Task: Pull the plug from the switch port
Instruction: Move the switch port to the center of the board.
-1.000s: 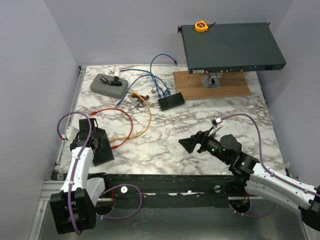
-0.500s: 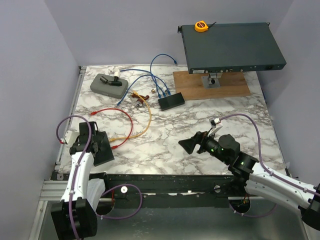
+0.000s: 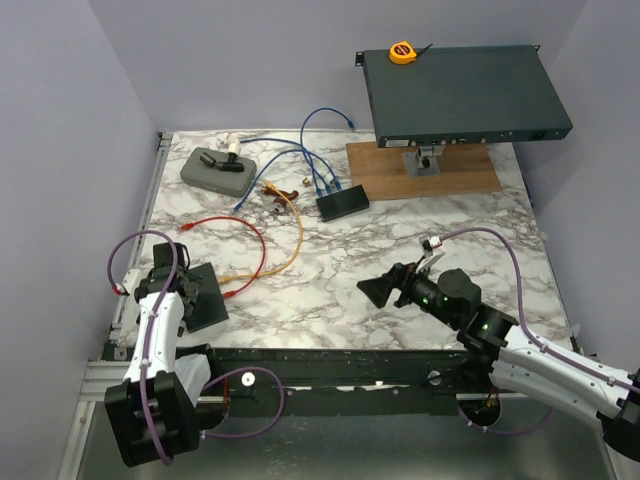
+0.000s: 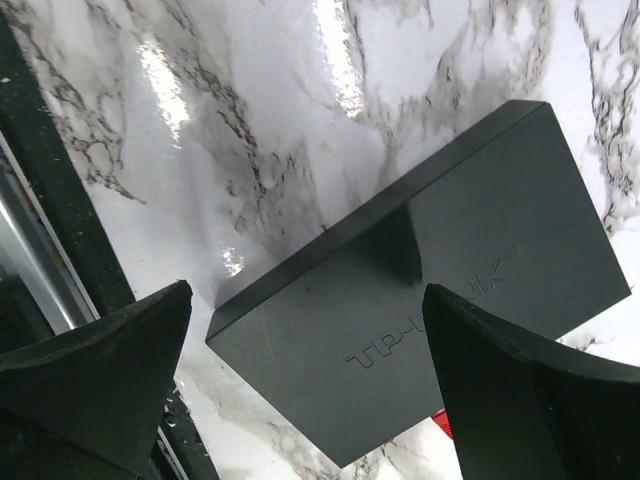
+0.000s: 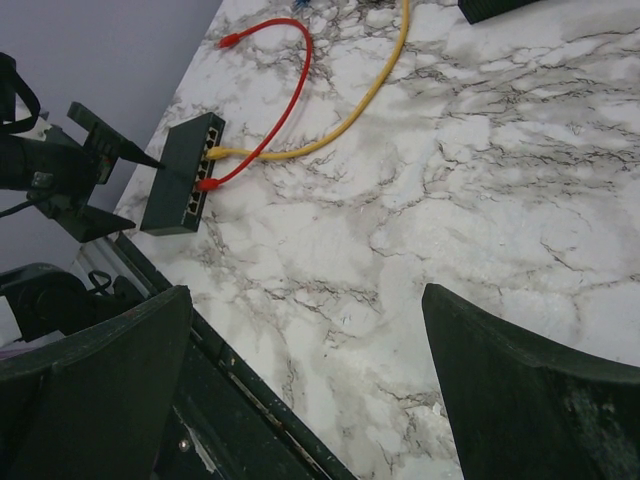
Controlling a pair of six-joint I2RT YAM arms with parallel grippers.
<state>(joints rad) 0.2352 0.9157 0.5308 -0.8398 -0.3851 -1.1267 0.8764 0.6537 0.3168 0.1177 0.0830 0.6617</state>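
A small black TP-Link switch point(image 3: 205, 296) lies at the near left of the marble table, and it fills the left wrist view point(image 4: 440, 290). A red cable point(image 3: 247, 232) and a yellow cable point(image 3: 292, 243) are plugged into its ports; the right wrist view shows the switch point(image 5: 180, 182), the red plug point(image 5: 207, 184) and the yellow plug point(image 5: 216, 153). My left gripper point(image 3: 168, 285) hovers open over the switch's near-left end, jaws wide apart point(image 4: 310, 400), holding nothing. My right gripper point(image 3: 378, 290) is open and empty above bare marble at centre right point(image 5: 305, 390).
A second small switch point(image 3: 343, 203) with blue cables point(image 3: 318, 165) sits mid-table. A large rack switch point(image 3: 460, 90) stands on a wooden board point(image 3: 420, 172) at the back right, with a yellow tape measure point(image 3: 402, 52) on it. A grey case point(image 3: 217, 170) lies back left.
My left gripper has drawn back toward the near-left edge, now over the switch's near end. The right arm and the cables have not moved.
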